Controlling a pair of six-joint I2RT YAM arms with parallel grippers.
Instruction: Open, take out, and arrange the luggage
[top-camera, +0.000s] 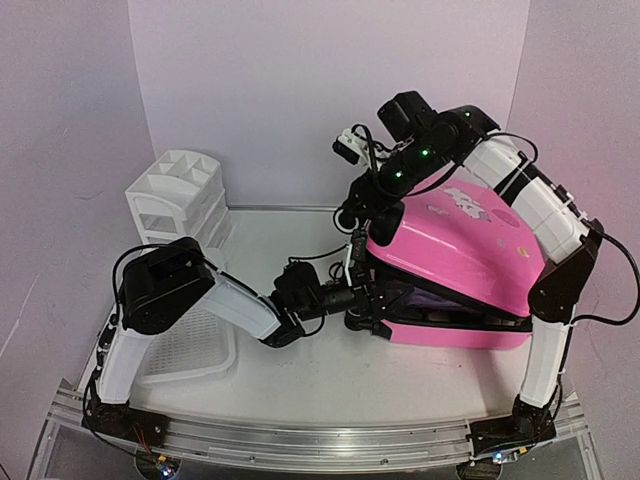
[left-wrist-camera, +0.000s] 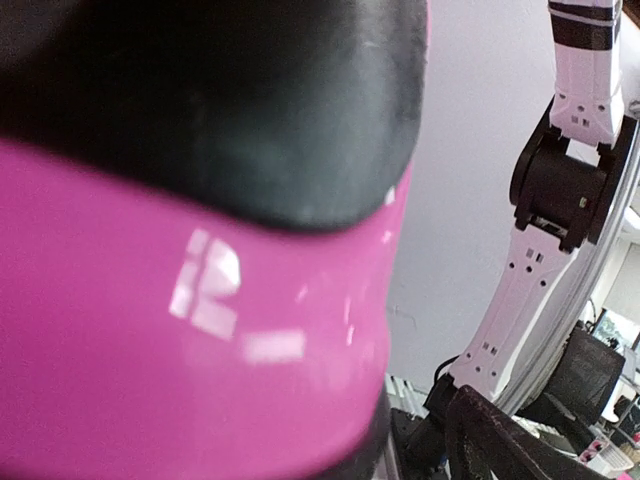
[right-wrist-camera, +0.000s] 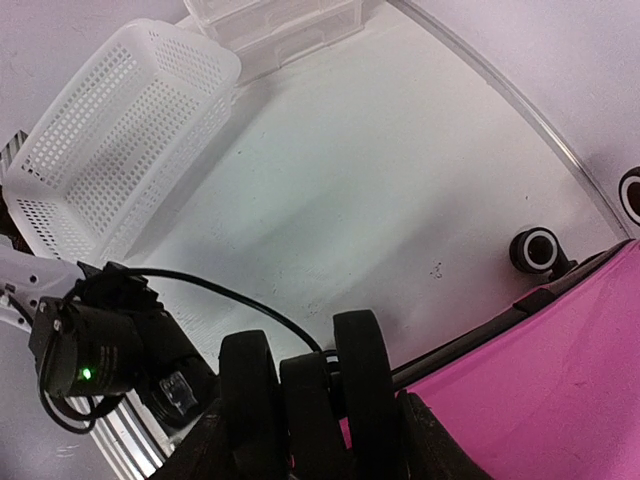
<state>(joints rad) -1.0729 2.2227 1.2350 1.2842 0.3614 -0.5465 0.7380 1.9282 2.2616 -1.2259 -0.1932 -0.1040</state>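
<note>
pink shell of the luggage (left-wrist-camera: 200, 330) fills my left wrist view, pressed right up to the lens, with a black mass above it that i can't identify. from the top camera the luggage (top-camera: 470, 250) lies flat at about 3 o'clock on the table (top-camera: 300, 390), sticker side up.

its lid (top-camera: 450, 235) is lifted partway. a dark wedge of a gap shows along the near side and at the 9 o'clock end, with something purplish inside that i can't make out.

the right gripper (right-wrist-camera: 303, 365) reaches over from 1 o'clock to that 9 o'clock end. its two fingers (right-wrist-camera: 358, 350) stand a little apart with a black piece between them. i read that as a clamp on the lid's black rim, though the contact itself is hard to see. a wheel (right-wrist-camera: 535, 248) sits just beyond at 2 o'clock in that view.

the left gripper (top-camera: 362, 300) is at the same end, lower down by the gap. i can't tell how wide its jaws stand or whether it has hold of anything, since its own camera shows no fingers.

the basket (top-camera: 195, 350) at 8 o'clock and the organizer (top-camera: 180, 200) at 10 o'clock look unfilled as far as i can see.

my judgement is that the opening step is underway, not finished. the lid needs to swing fully back, and everything about taking out and arranging is left to do.
</note>
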